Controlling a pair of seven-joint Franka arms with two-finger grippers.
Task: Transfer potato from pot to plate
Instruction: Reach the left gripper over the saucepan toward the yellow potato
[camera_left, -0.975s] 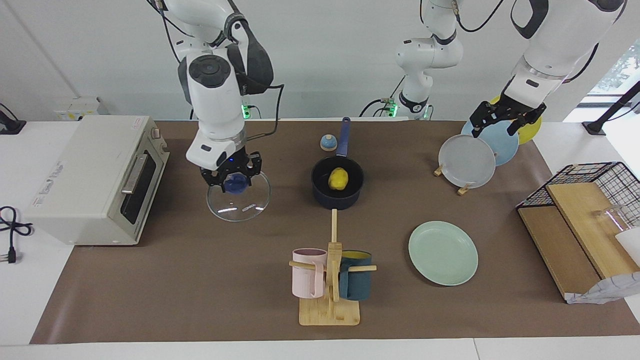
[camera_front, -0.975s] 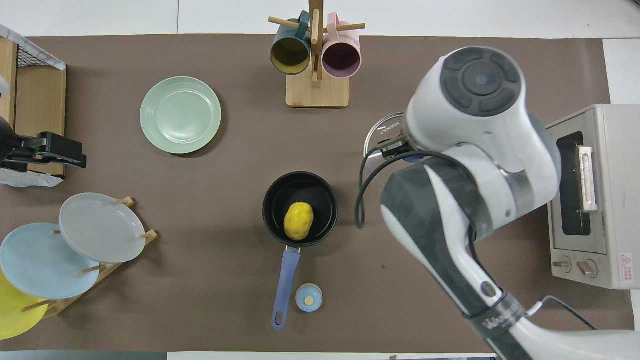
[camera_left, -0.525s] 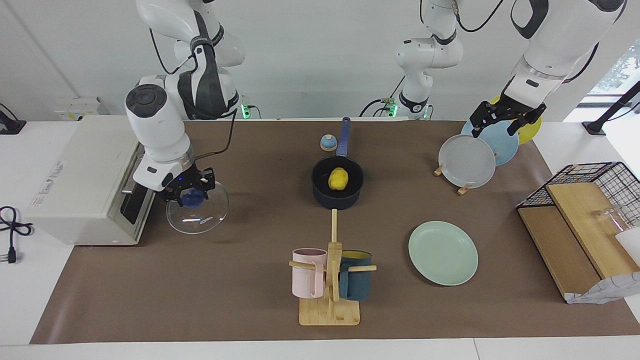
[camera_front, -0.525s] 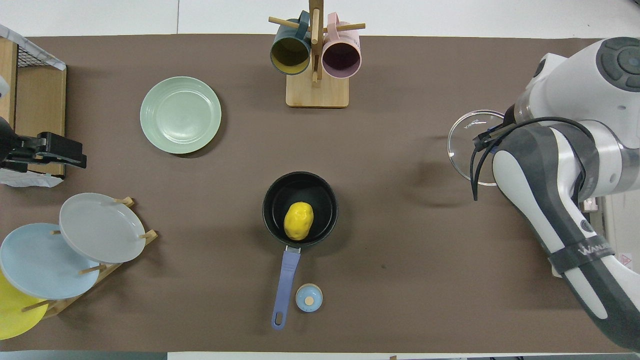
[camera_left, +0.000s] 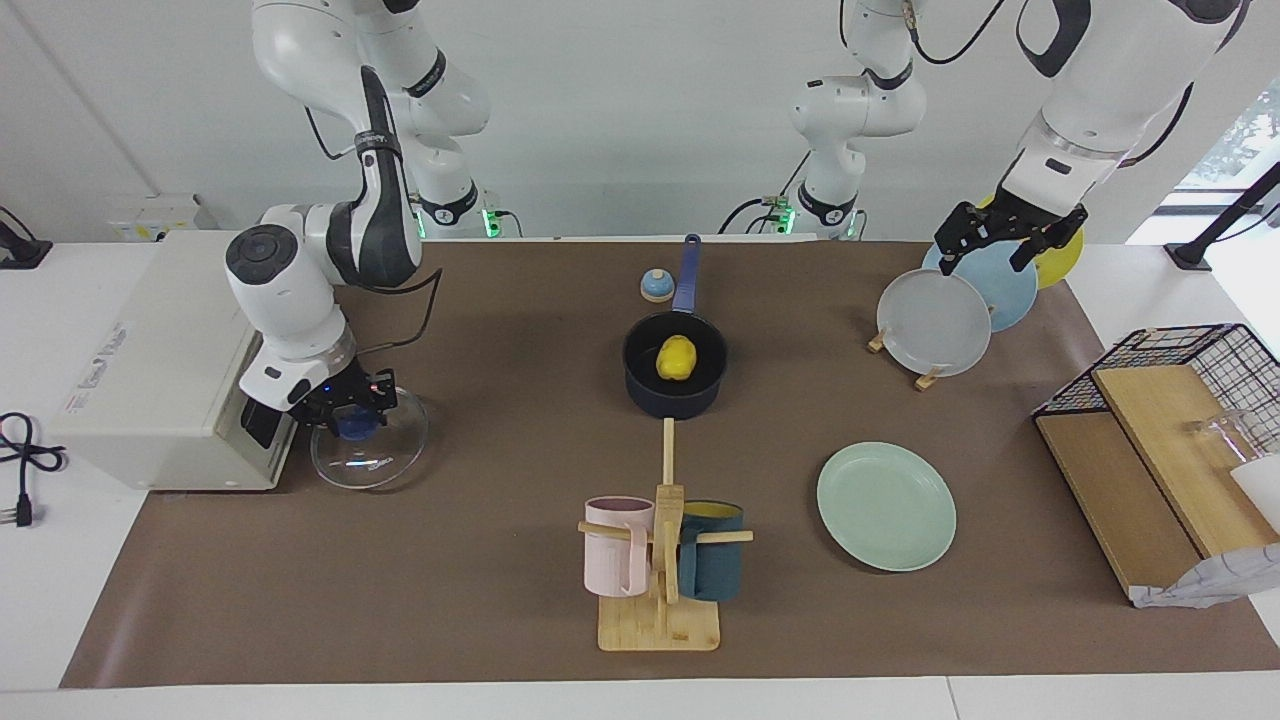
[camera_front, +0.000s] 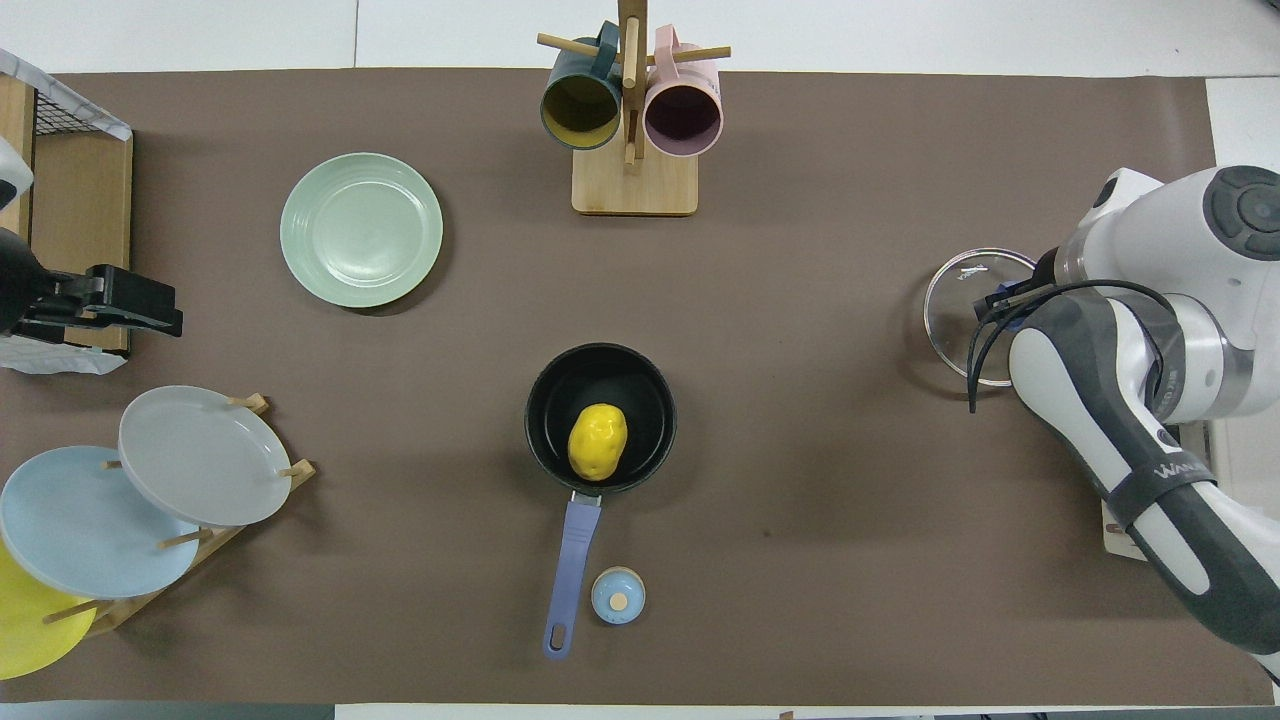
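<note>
The plate (camera_left: 886, 506) lay bare, ready for the transfer. The pot (camera_left: 675, 378) stood uncovered with the potato (camera_left: 676, 357) inside. The right hand (camera_left: 352, 408) pinched the lid (camera_left: 368, 453) beside the toaster (camera_left: 180, 360); the left hand (camera_left: 1008, 236) waited spread over the rack (camera_left: 925, 378).

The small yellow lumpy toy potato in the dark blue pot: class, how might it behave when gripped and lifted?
The small yellow lumpy toy potato looks glossy and rounded, so it may slip between fingers. Its oval shape suggests it could roll on the flat pale green plate. It probably lifts easily.
</note>
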